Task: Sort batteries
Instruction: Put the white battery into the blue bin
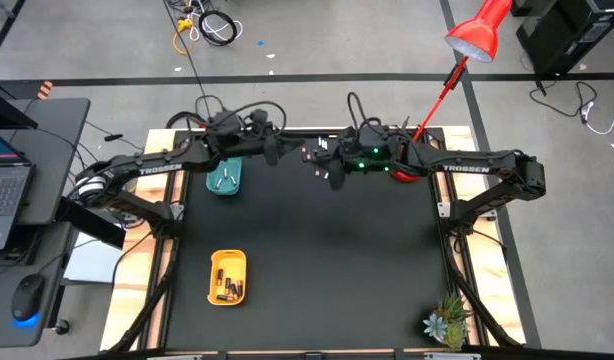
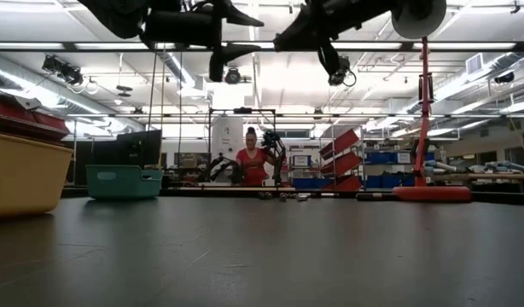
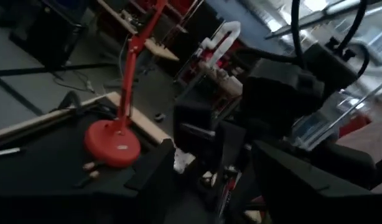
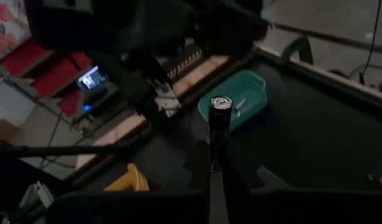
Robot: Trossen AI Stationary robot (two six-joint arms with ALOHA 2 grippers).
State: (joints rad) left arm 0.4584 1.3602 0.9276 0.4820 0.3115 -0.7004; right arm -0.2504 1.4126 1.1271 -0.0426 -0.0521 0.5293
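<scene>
- Black table (image 1: 317,260), teal tray (image 1: 226,179) at back, yellow tray (image 1: 227,276) nearer
- Right gripper (image 4: 214,163) pinches a battery (image 4: 218,127) upright
- Left gripper (image 1: 277,148) spread wide, holding nothing

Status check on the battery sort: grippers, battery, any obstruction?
Right gripper shut on a dark battery, raised at table's far edge. Left gripper open, empty, facing it. Teal tray and yellow tray both unobstructed.

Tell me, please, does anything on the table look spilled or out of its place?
Yes. A few small loose pieces lie on the black mat beside the red lamp base, outside the teal tray and the yellow tray. They may be stray batteries, but are too small to tell. Nothing else stands out.
</scene>
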